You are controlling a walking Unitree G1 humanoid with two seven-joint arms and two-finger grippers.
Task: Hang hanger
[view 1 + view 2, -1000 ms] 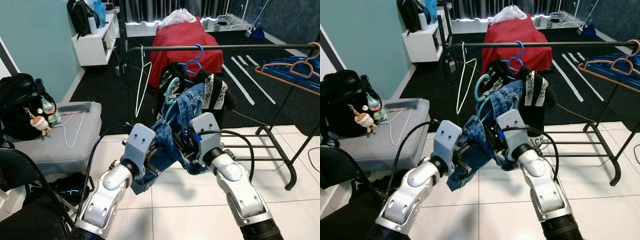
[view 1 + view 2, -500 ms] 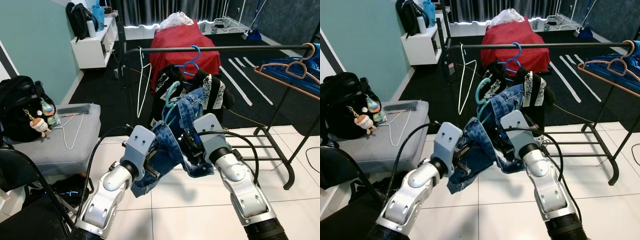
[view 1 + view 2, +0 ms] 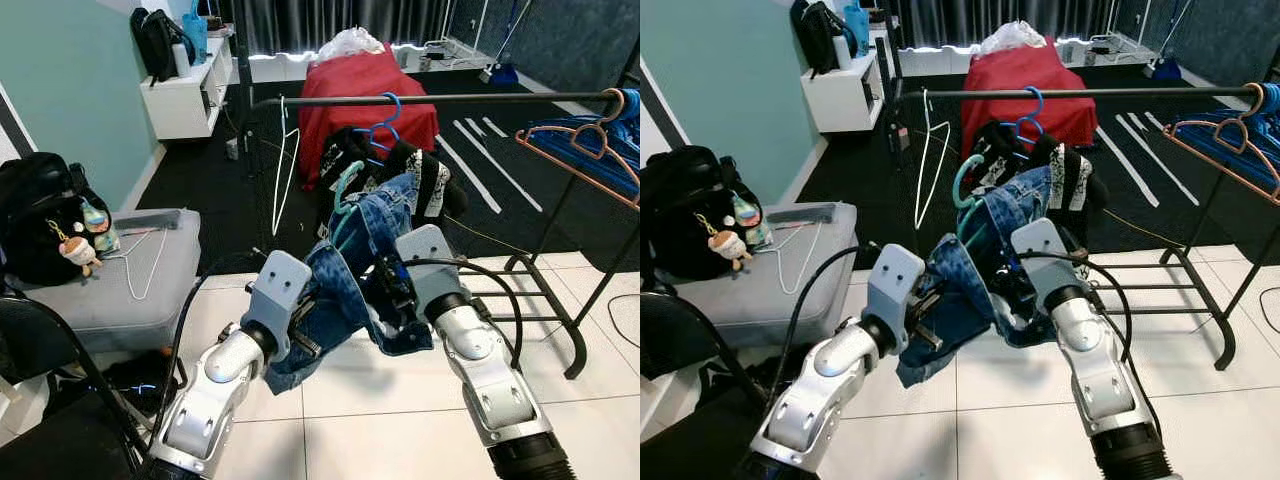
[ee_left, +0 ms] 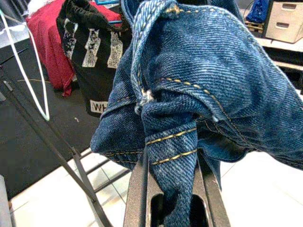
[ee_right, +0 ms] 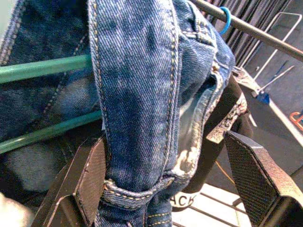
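Faded blue denim jeans with yellow stitching [image 3: 352, 270] are showing mid-frame on a teal plastic hanger [image 3: 342, 195]; behind, a black garment with white print [image 3: 425, 180] and a red cloth [image 3: 365, 85] are showing.

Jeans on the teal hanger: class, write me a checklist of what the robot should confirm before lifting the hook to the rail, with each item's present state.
1. Left gripper holds the jeans: ok, denim is pinched between its fingers.
2. Right gripper has a hold: not ok, fingers stand wide apart around the denim.
3. Teal hanger hook free above the denim: ok.
4. Rail has a free stretch: ok, bare bar right of the blue hanger.
5. Hook already on rail: not ok, it sits below the bar.
6. Jeans seated securely on the hanger: cannot tell, bunched denim hides it.
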